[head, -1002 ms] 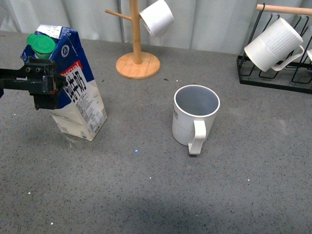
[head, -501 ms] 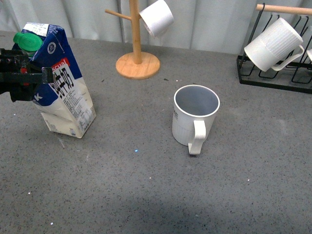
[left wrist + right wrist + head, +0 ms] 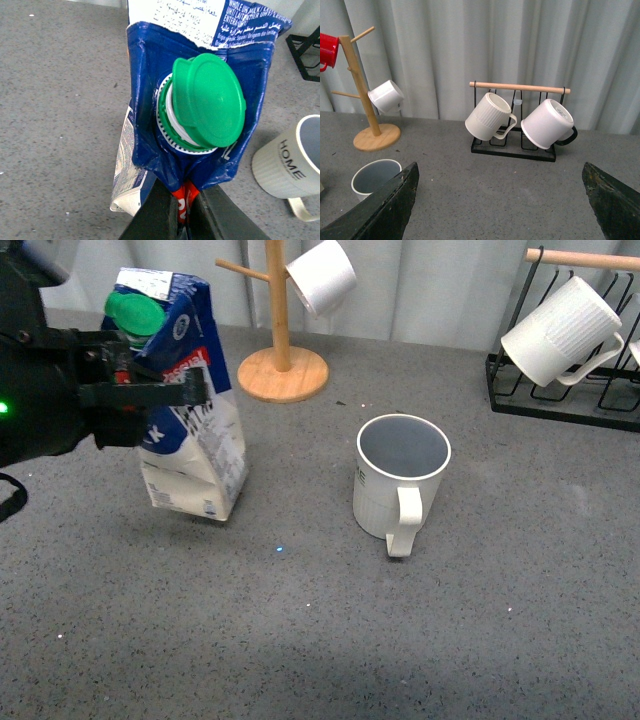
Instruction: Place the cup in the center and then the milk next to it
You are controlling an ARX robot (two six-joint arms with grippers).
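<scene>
My left pincer point(image 3: 150, 390) is clenched on the Pascual milk carton point(image 3: 195, 455) just under its green cap point(image 3: 135, 312) — carton tilted, well left of the HOME mug point(image 3: 400, 475) on the counter point(image 3: 300, 640). A thin pinch on soft card — it could twist loose, or clip the mug at set-down.

We are seeing bare table point(image 3: 300, 530) lying open between the milk point(image 3: 200, 455) and the cup point(image 3: 400, 475), and the near stretch in front of both is lying free too. Behind that gap the wooden mug tree point(image 3: 282, 360) is standing, a small white cup point(image 3: 322, 277) hanging from it. The black rack point(image 3: 560, 405) with its mugs point(image 3: 560, 330) is crowding the far right corner. The left tool point(image 3: 170, 390), clamping the milk, is filling the left edge with its arm. The cup's handle is jutting toward us.
</scene>
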